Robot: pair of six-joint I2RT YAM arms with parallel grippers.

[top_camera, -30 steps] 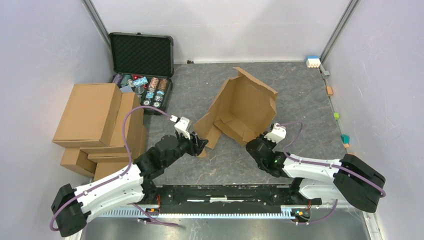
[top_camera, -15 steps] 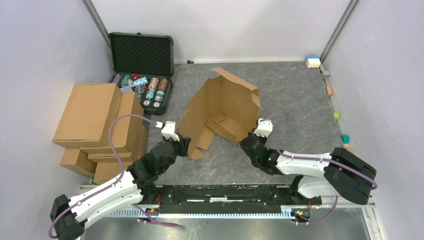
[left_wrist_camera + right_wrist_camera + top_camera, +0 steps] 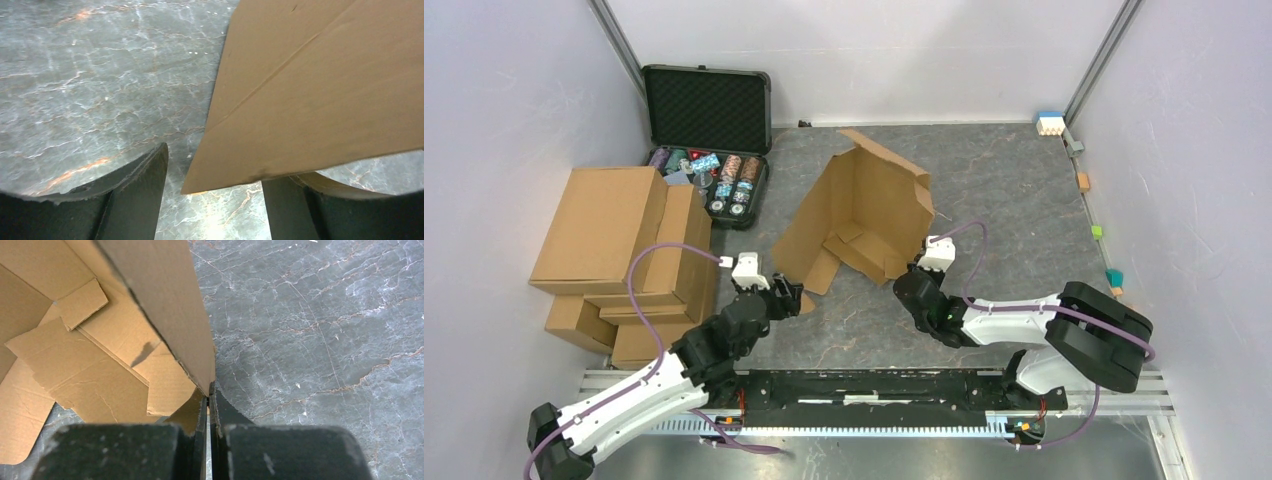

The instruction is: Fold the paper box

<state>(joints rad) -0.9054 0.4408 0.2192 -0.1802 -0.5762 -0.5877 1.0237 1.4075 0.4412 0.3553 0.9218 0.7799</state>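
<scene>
Brown paper box (image 3: pixel 864 200) half-folded, panels upright.

Simple little booth: dark grey marble-look tabletop (image 3: pixel 1004 190), plain pale lilac-white walls (image 3: pixel 874 50) on 3 sides, 2 slim metal corner posts (image 3: pixel 617 45).

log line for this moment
paper box: partly folded, panel raised | left claw: open, box corner between jaws | right claw: shut on box edge
</scene>
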